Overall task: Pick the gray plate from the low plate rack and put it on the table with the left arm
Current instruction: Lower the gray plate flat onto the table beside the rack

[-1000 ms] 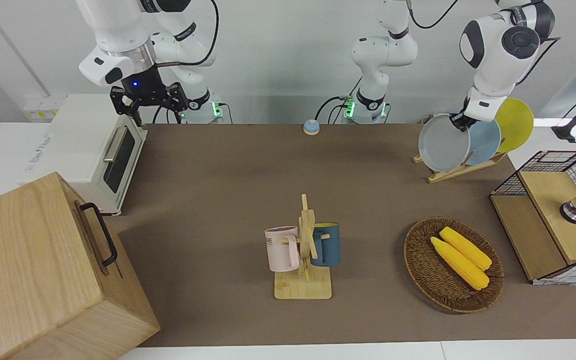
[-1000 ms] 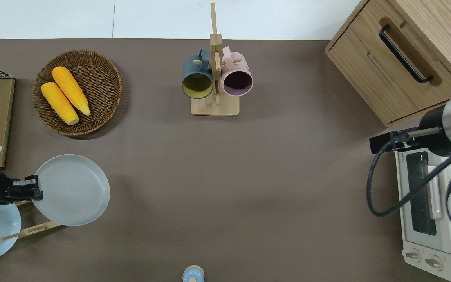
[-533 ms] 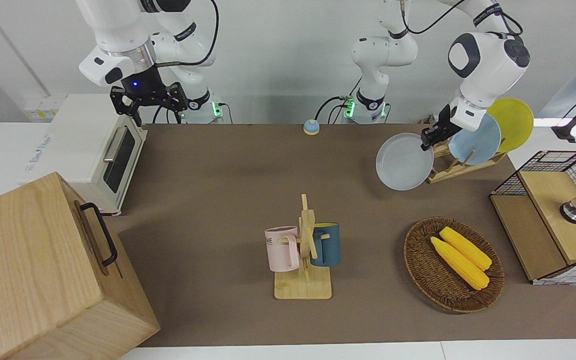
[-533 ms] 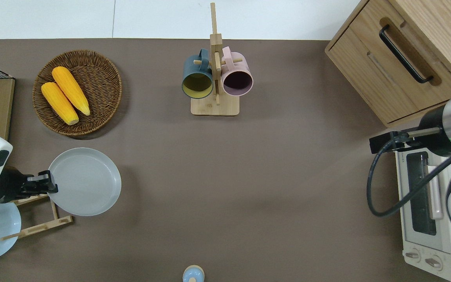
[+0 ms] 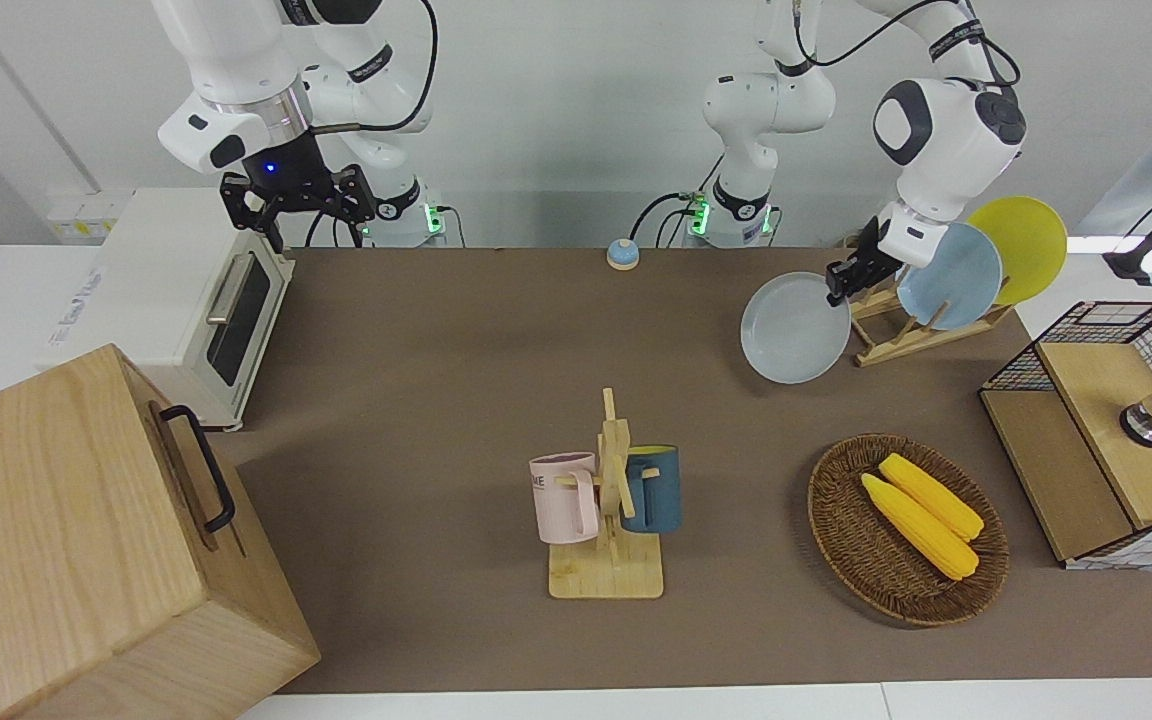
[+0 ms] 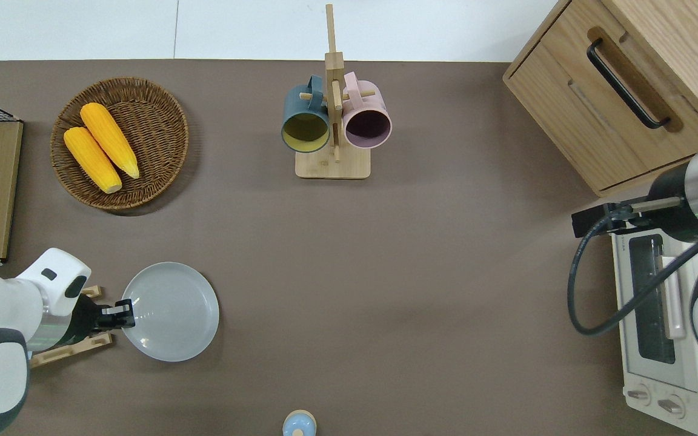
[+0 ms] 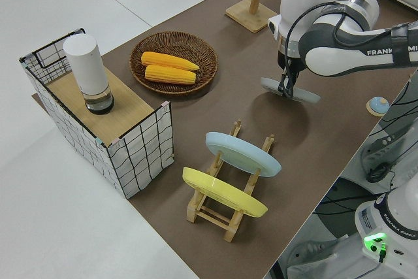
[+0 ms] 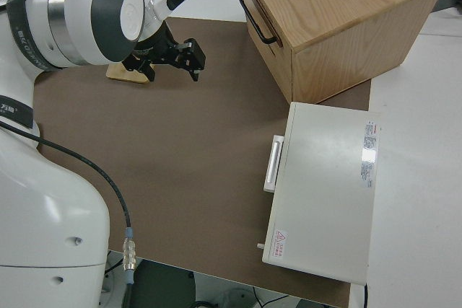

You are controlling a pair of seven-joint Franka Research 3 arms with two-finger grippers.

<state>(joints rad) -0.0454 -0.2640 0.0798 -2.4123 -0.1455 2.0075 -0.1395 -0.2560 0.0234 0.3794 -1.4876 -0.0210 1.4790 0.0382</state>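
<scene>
The gray plate [image 5: 794, 328] [image 6: 173, 312] [image 7: 290, 89] is off the low plate rack [image 5: 896, 338] [image 6: 73, 349] [image 7: 225, 213]. It hangs low over the brown table [image 5: 456, 350] [image 6: 385, 272], just beside the rack toward the right arm's end. My left gripper [image 5: 841, 280] [image 6: 120, 313] [image 7: 285, 88] is shut on the plate's rim on the rack's side. The plate is slightly tilted, and I cannot tell whether it touches the table. The right arm's gripper [image 5: 298, 200] [image 8: 177, 54] is parked and open.
The rack holds a light blue plate [image 5: 951, 275] [image 7: 241, 153] and a yellow plate [image 5: 1021, 235] [image 7: 222, 194]. A wicker basket [image 5: 841, 540] holds corn. There are also a mug stand [image 5: 608, 575], a wire shelf box [image 5: 1086, 470], a wooden drawer box [image 5: 86, 540], a toaster oven [image 5: 186, 300] and a small bell [image 5: 622, 254].
My left gripper has lifted the gray plate off the rack, carried it toward the table's middle and lowered it. The plate has tipped flatter. The right arm has not moved.
</scene>
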